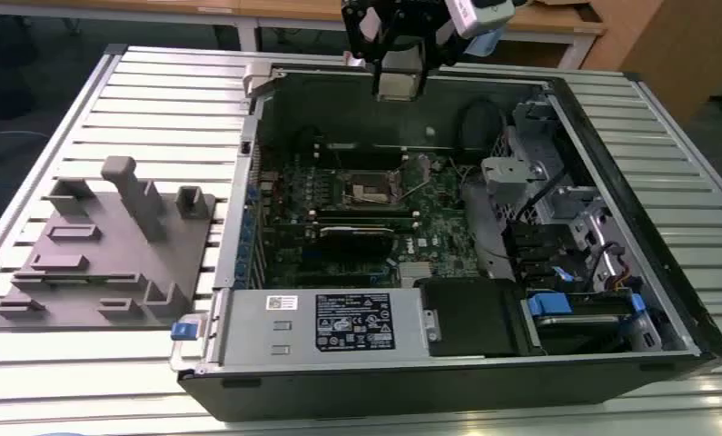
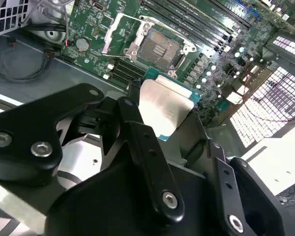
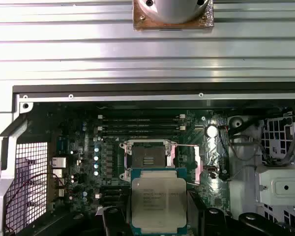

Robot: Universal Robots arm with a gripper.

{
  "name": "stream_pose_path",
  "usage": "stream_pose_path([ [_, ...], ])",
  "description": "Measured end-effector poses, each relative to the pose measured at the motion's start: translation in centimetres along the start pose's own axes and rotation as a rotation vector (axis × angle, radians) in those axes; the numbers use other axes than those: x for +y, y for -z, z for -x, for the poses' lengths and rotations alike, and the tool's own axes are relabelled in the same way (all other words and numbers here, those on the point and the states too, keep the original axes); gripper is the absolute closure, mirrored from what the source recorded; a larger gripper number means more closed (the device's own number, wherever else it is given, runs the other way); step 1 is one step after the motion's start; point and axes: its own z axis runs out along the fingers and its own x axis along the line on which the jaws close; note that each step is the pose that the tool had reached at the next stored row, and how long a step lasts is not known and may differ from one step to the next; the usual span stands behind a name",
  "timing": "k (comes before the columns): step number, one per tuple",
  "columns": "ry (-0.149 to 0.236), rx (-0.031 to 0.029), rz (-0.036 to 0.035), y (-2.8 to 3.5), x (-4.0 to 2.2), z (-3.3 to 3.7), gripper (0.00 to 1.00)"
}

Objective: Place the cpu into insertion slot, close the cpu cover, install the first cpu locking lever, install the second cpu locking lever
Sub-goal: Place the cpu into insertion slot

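Observation:
My gripper point(image 1: 400, 91) hangs over the far wall of the open computer case point(image 1: 245, 182), shut on the cpu. Both wrist views show the cpu point(image 2: 164, 105) point(image 3: 158, 201), a flat square chip with a dull silvery top, clamped between the black fingers point(image 2: 137, 132). The insertion slot point(image 1: 370, 186) point(image 2: 160, 49) point(image 3: 147, 160) lies open on the green motherboard, well below the chip, with its pale centre bare. The cpu cover point(image 2: 111, 34), a thin silver frame, stands swung up beside the slot.
A grey fixture with upright pegs point(image 1: 106, 245) sits on the slatted table at the exterior view's left. Inside the case are a long black expansion card point(image 1: 358, 232), a labelled power supply box point(image 1: 336, 322), and drive bays with cables point(image 1: 555, 200) at the exterior view's right.

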Motion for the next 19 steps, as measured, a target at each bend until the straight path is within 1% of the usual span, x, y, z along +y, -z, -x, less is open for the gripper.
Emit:
stream_pose_path([
  [5, 0.0, 0.0, -0.0001, -0.02, 0.0, 0.0, 0.46],
  [12, 0.0, 0.0, 0.0, -0.27, -0.02, 0.0, 0.46],
  [19, 0.0, -0.0001, 0.0002, -0.38, -0.03, 0.01, 0.46],
])
